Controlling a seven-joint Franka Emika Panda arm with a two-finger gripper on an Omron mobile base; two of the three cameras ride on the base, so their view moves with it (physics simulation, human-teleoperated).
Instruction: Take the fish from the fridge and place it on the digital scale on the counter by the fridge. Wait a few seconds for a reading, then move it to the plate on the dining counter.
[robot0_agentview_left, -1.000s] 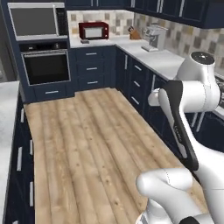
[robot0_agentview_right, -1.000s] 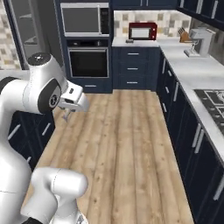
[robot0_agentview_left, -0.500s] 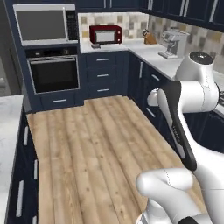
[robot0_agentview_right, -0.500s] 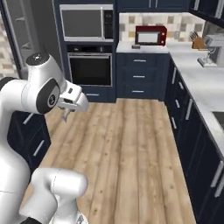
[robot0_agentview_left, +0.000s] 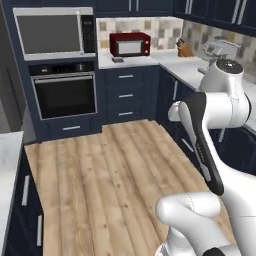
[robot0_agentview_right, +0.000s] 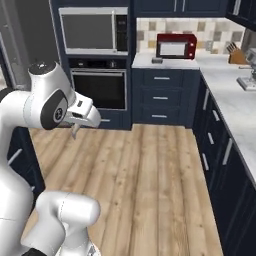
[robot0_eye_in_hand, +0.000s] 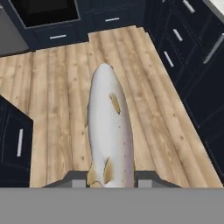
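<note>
As the tool (robot0_eye_in_hand: 111, 181) pinches its tail end, fish (robot0_eye_in_hand: 109, 127) jutting straight ahead, above wooden floor (robot0_eye_in_hand: 57, 109).

A glossy dark-red box (robot0_agentview_left: 130, 44) sits on the pale surface (robot0_agentview_left: 131, 60) beside a built-in microwave (robot0_agentview_left: 54, 33) and black oven (robot0_agentview_left: 64, 95); light wooden plank floor (robot0_agentview_left: 100, 180) lies below.

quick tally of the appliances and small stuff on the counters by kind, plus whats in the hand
microwave: 1
oven: 1
red box: 1
scale: 1
knife block: 1
coffee machine: 1
fish, in the hand: 1
total: 7
</note>
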